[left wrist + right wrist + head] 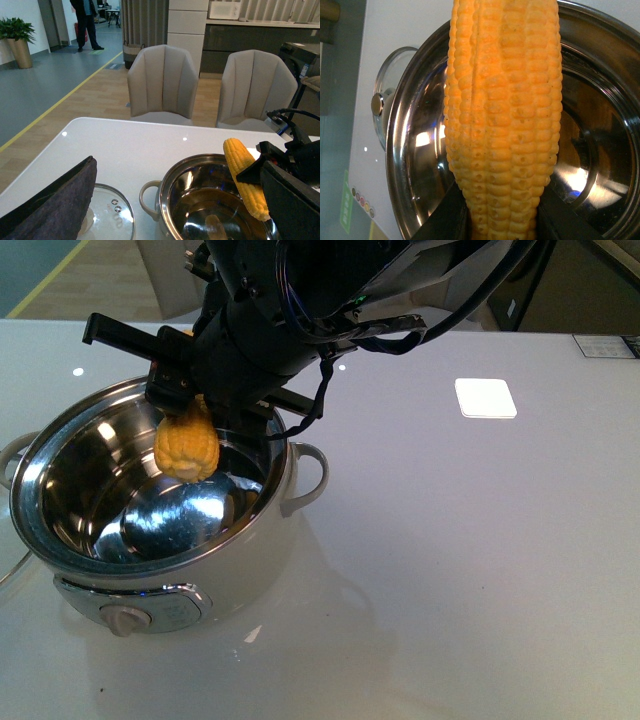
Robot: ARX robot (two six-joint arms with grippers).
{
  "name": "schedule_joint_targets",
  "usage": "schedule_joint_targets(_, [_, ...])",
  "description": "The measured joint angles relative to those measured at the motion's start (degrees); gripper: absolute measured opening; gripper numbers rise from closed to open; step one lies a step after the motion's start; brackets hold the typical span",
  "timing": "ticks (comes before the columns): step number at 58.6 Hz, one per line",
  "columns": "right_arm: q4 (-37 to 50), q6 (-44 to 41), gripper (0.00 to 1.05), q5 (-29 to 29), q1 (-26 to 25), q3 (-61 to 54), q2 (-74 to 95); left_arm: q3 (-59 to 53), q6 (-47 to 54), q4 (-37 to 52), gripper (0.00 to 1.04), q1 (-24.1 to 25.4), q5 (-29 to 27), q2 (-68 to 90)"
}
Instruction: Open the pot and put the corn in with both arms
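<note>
The pot (pixel 245 575) stands open at the table's left, its steel bowl bare; it also shows in the left wrist view (pixel 165 197) and the right wrist view (pixel 395 150). My right gripper (pixel 185 390) is shut on the corn (pixel 187 445) and holds it tip down over the bowl's far side. The corn (pixel 502 100) fills the right wrist view between the black fingers of that gripper (pixel 502 222). In the left wrist view the corn (pixel 245 175) hangs above the rim. My left gripper (pixel 170 217) is open and empty, well above the pot's rim. It is out of the front view.
The glass lid (pixel 107 212) lies flat on the table beside the pot, also in the right wrist view (pixel 390 100). A white square (pixel 486 398) lies on the table to the right. Two grey chairs (pixel 162 82) stand beyond the table's far edge.
</note>
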Motion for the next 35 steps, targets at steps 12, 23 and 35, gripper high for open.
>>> schedule_joint_targets(12, [-1.5, 0.0, 0.32, 0.4, 0.2, 0.0, 0.9, 0.0, 0.0, 0.0, 0.98, 0.0, 0.0, 0.0])
schedule_joint_targets(23, [-1.6, 0.5, 0.63, 0.7, 0.5, 0.0, 1.7, 0.0, 0.0, 0.0, 0.98, 0.0, 0.0, 0.0])
schedule_joint_targets(35, [0.3, 2.2, 0.97, 0.8, 0.3, -1.7, 0.9, 0.0, 0.0, 0.0, 0.98, 0.0, 0.0, 0.0])
